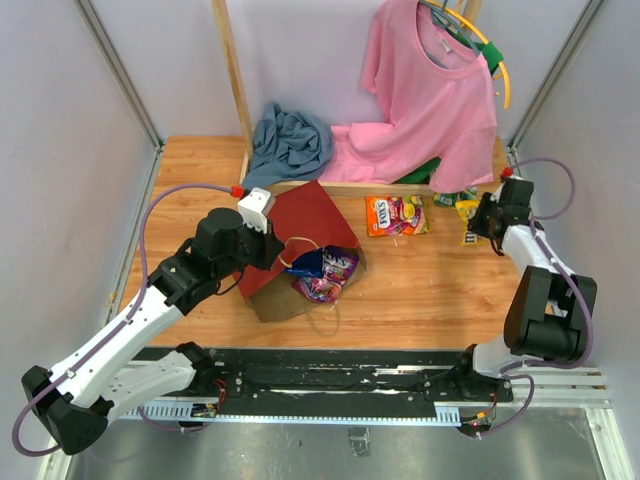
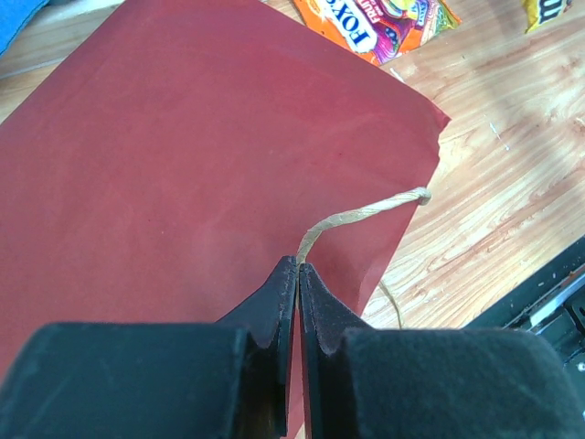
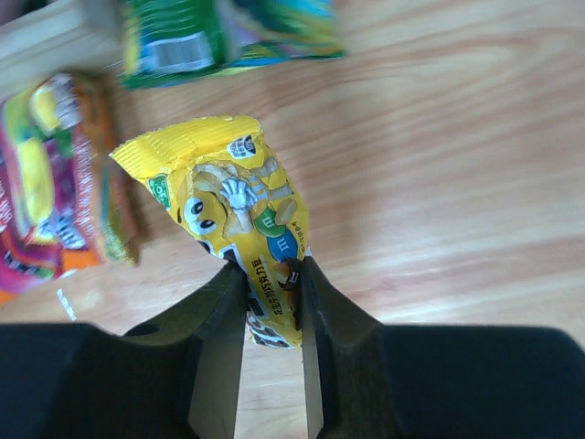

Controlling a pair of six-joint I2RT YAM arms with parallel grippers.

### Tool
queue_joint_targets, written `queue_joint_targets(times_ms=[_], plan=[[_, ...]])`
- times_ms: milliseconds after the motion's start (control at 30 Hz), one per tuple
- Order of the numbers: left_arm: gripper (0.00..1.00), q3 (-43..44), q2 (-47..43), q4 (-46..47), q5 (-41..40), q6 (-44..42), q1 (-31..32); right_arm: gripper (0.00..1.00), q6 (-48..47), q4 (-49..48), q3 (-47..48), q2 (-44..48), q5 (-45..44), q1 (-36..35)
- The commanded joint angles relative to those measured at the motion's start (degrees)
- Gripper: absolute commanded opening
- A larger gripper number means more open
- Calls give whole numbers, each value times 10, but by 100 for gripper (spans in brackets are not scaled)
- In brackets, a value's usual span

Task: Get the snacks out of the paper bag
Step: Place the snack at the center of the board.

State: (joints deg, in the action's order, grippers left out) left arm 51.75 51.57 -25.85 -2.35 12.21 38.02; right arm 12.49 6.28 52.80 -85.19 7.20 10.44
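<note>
The paper bag point(image 1: 300, 215) lies on its side, dark red face up point(image 2: 201, 155), mouth toward the table's middle. Blue and purple snacks point(image 1: 325, 272) stick out of the mouth. My left gripper point(image 1: 278, 258) point(image 2: 299, 267) is shut on the bag's twine handle point(image 2: 356, 217). An orange candy packet point(image 1: 396, 214) point(image 2: 375, 20) point(image 3: 46, 174) lies flat on the wood. At the right, my right gripper point(image 1: 480, 222) point(image 3: 272, 274) is shut on the lower end of a yellow M&M's packet point(image 1: 468, 210) point(image 3: 239, 210), both fingers pressing its sides. A green packet point(image 1: 455, 197) point(image 3: 219, 32) lies just beyond.
A pink shirt point(image 1: 430, 100) hangs at the back right and a blue-grey cloth point(image 1: 290, 140) is heaped at the back. A wooden post point(image 1: 235, 80) and low wooden rail point(image 1: 340, 187) stand behind the bag. A black rail point(image 1: 330, 375) runs along the near edge.
</note>
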Motion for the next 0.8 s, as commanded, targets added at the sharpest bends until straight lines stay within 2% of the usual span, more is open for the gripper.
queue_joint_targets(times_ms=[0, 333, 467, 633, 767], plan=[[9, 2, -9, 13, 7, -7, 4, 13, 72, -4, 24, -24, -29, 63], [9, -2, -14, 5, 0, -11, 4, 16, 119, -10, 205, -220, -45, 77], [10, 0, -13, 0, -9, -14, 4, 15, 115, 33, 319, -316, -52, 78], [10, 2, -8, 1, -15, -14, 4, 18, 116, 68, 429, -386, -40, 78], [10, -2, -1, 7, -13, -13, 4, 17, 125, 76, 450, -421, -6, 73]])
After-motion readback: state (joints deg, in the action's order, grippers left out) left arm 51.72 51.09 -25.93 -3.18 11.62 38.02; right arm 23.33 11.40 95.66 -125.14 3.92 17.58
